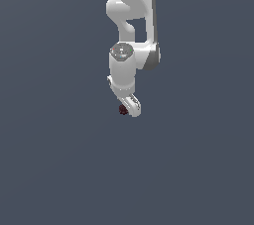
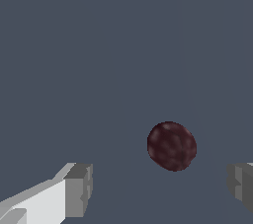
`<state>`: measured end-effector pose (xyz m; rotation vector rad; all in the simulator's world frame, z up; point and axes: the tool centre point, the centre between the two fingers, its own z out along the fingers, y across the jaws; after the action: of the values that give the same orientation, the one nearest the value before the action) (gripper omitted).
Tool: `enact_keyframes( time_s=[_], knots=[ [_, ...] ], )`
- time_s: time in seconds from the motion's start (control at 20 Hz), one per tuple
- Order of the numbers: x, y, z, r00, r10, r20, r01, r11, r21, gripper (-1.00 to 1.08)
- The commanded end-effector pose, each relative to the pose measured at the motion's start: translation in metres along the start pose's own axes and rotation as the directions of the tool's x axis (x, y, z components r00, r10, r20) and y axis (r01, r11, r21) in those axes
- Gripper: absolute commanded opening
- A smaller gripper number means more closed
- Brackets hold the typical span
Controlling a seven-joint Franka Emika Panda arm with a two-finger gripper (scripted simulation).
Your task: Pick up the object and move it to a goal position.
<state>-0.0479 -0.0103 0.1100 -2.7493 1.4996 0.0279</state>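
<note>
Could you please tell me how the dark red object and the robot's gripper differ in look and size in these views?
Colour: the object is dark red and mottled, while the gripper is white with grey fingers.
Shape: the object is roundish and bumpy; the gripper's fingers are blocky and flat-faced.
Size: in the exterior view the object is much smaller than the gripper.
Both sit against the same plain slate background.

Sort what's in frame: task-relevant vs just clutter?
Task-relevant:
- dark red lump, the object to pick up
- gripper, open, fingers either side of the lump, not touching it

Lying about:
- nothing else visible; only the plain grey surface
</note>
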Motion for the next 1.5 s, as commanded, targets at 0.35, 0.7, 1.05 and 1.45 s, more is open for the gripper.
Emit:
enact_keyframes(
  time_s=[0.35, 0.7, 1.05, 1.45],
  knots=[
    [-0.006, 0.014, 0.016, 0.963, 0.271, -0.006, -0.271, 0.963, 0.003, 1.0],
    [-0.009, 0.024, 0.025, 0.899, 0.437, -0.012, -0.437, 0.899, 0.006, 1.0],
    [-0.011, 0.03, 0.03, 0.846, 0.532, -0.016, -0.532, 0.847, 0.01, 1.0],
    [-0.012, 0.032, 0.032, 0.829, 0.559, -0.017, -0.558, 0.829, 0.011, 1.0]
  ],
)
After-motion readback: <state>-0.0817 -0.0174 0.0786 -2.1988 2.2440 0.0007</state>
